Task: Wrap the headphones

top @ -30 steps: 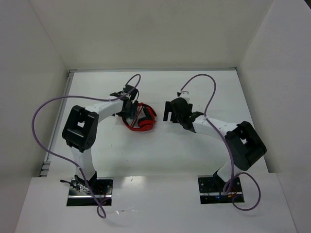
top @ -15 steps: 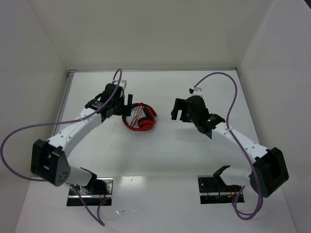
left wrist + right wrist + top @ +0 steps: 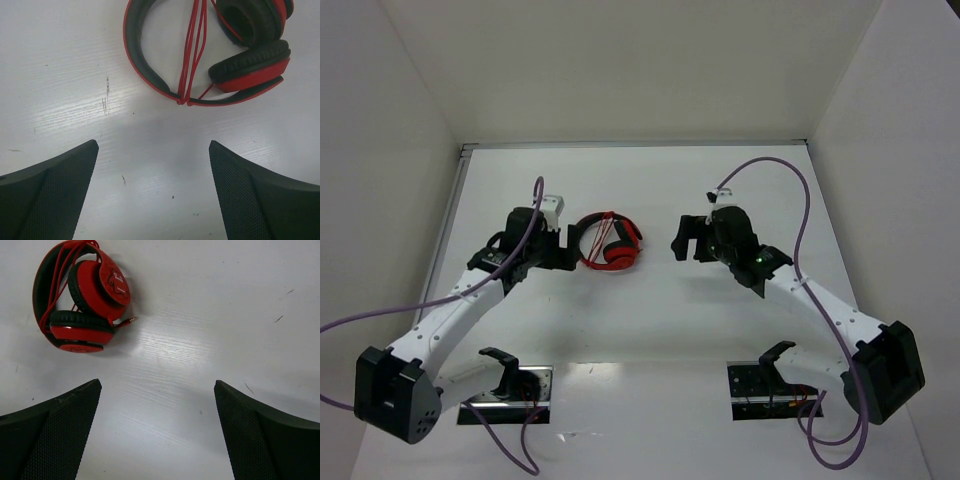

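Flat on the scuffed white wood-grain table (image 3: pixel 650 310), the red and black over-ear headphones (image 3: pixel 610 243) lie between the two arms, long axis roughly along the line joining them. The glossy curved headband faces the left gripper (image 3: pixel 563 248) and the folded-in padded ear cups face the right gripper (image 3: pixel 682 237). The headphones sit just ahead of the left gripper (image 3: pixel 152 150), whose black mesh-textured fingers (image 3: pixel 55 200) are spread wide and empty. A thin red cable (image 3: pixel 192 50) crosses the headband opening in several taut strands. Ahead-left of the right gripper (image 3: pixel 157 385), also wide and empty, the headphones (image 3: pixel 95 287) lie apart, their small plug (image 3: pixel 131 319) pointing outward.
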You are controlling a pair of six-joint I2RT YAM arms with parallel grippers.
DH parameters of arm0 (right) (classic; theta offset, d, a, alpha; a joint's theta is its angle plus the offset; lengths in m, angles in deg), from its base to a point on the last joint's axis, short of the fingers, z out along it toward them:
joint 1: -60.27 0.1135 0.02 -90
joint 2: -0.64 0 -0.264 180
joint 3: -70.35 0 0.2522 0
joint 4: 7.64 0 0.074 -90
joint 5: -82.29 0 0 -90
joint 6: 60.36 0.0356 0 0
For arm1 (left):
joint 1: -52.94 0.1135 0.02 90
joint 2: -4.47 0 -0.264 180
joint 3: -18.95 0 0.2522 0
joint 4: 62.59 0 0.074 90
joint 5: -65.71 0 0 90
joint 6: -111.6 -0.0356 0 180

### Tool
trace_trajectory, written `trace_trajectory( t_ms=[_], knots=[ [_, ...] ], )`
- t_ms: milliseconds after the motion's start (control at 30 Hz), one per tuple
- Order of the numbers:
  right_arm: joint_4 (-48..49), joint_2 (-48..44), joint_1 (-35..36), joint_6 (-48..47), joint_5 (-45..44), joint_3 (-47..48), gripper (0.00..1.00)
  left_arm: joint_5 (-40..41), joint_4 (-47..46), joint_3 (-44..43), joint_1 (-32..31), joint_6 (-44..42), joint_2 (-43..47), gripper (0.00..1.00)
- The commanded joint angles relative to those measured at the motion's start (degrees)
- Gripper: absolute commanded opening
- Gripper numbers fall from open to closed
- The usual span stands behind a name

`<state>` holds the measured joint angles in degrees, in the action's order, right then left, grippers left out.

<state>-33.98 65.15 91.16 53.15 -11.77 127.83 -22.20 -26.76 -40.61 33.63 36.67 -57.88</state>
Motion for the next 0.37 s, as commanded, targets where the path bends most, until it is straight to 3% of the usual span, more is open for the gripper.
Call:
trace_trajectory(
  t_ms=[0, 333],
  knots=[
    [-0.2, -1.9, -0.3, -3.4, -1.6, -0.2, 1.0, -0.9, -3.7, 2.9, 0.1, 0.1, 3.1, 0.99],
    [-0.2, -6.3, -0.3, -3.5, -4.5, -2.7, 1.0, -0.4, -6.3, 8.8, 0.1, 0.9, 5.0, 0.99]
  ],
)
